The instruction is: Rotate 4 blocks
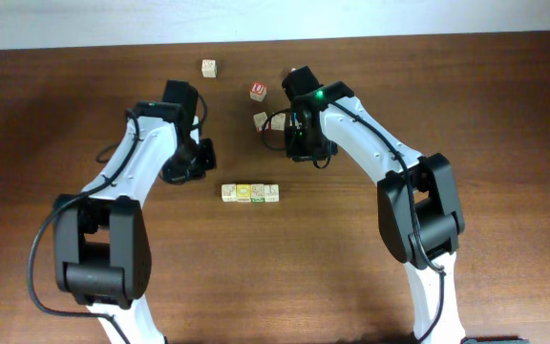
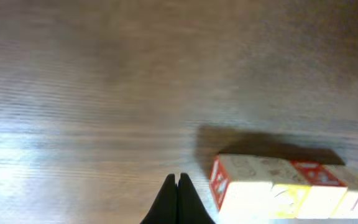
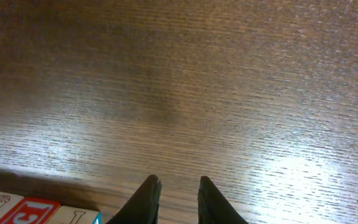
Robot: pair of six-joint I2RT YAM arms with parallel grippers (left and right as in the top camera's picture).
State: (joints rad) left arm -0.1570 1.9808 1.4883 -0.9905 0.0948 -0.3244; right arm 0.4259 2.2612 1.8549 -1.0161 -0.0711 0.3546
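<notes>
— As things stand, where are the blocks (image 1: 250, 192)?
— Four touching in a row on the counter (image 1: 351, 287). Just beyond the row, left pincer (image 2: 178, 179) is pressed closed, empty; right pincer (image 3: 179, 182) barely parted, empty. Farther beyond it, four loose cubes (image 1: 262, 120).

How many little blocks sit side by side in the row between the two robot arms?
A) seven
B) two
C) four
C: the overhead view shows four blocks touching each other in one straight row.
</notes>
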